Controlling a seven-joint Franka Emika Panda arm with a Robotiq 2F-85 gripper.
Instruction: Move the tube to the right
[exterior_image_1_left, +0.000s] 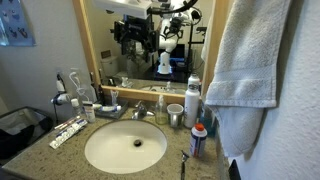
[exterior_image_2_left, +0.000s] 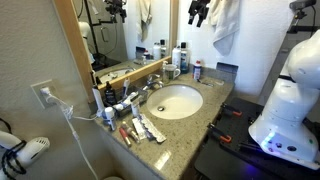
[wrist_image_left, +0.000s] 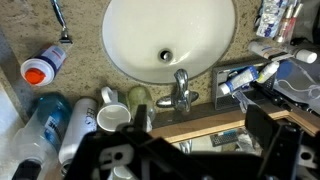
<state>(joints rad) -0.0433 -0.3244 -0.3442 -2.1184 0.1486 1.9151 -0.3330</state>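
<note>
Approach step. End effector (exterior_image_2_left: 200, 10) is spread wide, empty, high above the worktop (exterior_image_2_left: 216, 96). Next: descend onto the tube (exterior_image_2_left: 136, 126).

No text, label or number is legible on anything here.

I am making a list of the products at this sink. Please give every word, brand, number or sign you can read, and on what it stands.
No text can be read in any view.
On the toothpaste tube: blue and white print, too blurred to read.
On the bottle with the orange cap: the label is too small.
On the blue sheet on the wall: blurred, nothing legible.
</note>
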